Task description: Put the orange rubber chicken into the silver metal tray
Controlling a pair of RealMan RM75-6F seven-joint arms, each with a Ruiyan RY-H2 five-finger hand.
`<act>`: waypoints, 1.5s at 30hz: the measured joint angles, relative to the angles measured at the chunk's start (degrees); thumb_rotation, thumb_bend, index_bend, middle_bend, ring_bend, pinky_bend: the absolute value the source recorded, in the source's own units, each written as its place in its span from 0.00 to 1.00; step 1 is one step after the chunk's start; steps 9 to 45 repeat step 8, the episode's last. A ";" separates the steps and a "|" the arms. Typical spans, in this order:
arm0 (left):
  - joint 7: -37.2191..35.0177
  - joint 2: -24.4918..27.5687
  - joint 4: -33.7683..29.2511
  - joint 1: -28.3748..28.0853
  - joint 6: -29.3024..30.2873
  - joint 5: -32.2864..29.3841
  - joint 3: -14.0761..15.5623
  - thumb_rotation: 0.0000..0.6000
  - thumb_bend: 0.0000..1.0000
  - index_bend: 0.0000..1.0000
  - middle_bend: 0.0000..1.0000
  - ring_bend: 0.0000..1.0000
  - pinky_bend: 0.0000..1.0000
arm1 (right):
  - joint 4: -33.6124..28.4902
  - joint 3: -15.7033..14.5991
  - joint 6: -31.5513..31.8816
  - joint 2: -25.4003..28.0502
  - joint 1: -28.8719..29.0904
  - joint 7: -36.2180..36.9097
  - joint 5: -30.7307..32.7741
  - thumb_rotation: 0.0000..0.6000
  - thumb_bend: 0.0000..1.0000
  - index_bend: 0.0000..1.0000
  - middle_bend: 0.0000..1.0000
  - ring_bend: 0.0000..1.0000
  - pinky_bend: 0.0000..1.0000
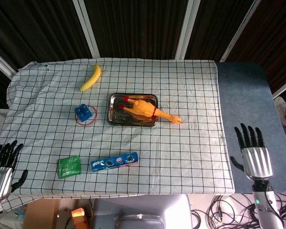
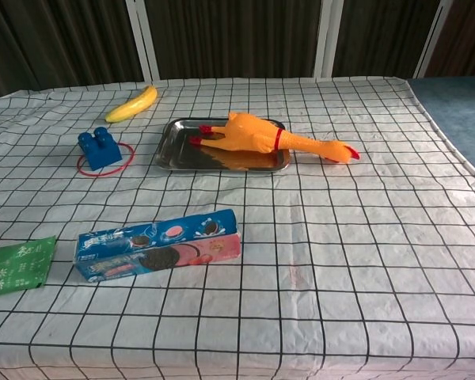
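While one chicken (image 1: 145, 109) overhangs one tray (image 1: 115, 116), two hands (image 1: 255, 155) empty.

No legible text in either view. Blue cookie box (image 2: 157, 245) shows printed lettering on its face, too small to read. Green packet (image 2: 14, 265) carries pale characters, also unreadable. No numbers, brands or signs made out elsewhere.

My cloth (image 1: 190, 143) is white, crossed by a black grid. Mid-frame, the orange chicken (image 1: 144, 109) carries red marks and a red collar, lying in the silver tray (image 1: 115, 114). Upper left lies a yellow banana (image 1: 90, 78); below it a blue block (image 1: 84, 112) inside a red ring (image 1: 86, 122). Lower left sit a green packet (image 1: 69, 166) and a blue-and-pink biscuit box (image 2: 158, 245). My hands (image 1: 251, 153) are grey with black fingers (image 1: 248, 135).
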 measured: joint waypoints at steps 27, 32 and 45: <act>1.10 -0.17 0.03 0.98 -0.43 1.81 0.89 1.00 0.36 0.00 0.00 0.00 0.00 | 5.36 -1.68 1.95 2.35 -5.63 9.79 -4.70 1.00 0.14 0.00 0.00 0.00 0.00; 1.10 -0.17 0.03 0.98 -0.43 1.81 0.89 1.00 0.36 0.00 0.00 0.00 0.00 | 5.36 -1.68 1.95 2.35 -5.63 9.79 -4.70 1.00 0.14 0.00 0.00 0.00 0.00; 1.10 -0.17 0.03 0.98 -0.43 1.81 0.89 1.00 0.36 0.00 0.00 0.00 0.00 | 5.36 -1.68 1.95 2.35 -5.63 9.79 -4.70 1.00 0.14 0.00 0.00 0.00 0.00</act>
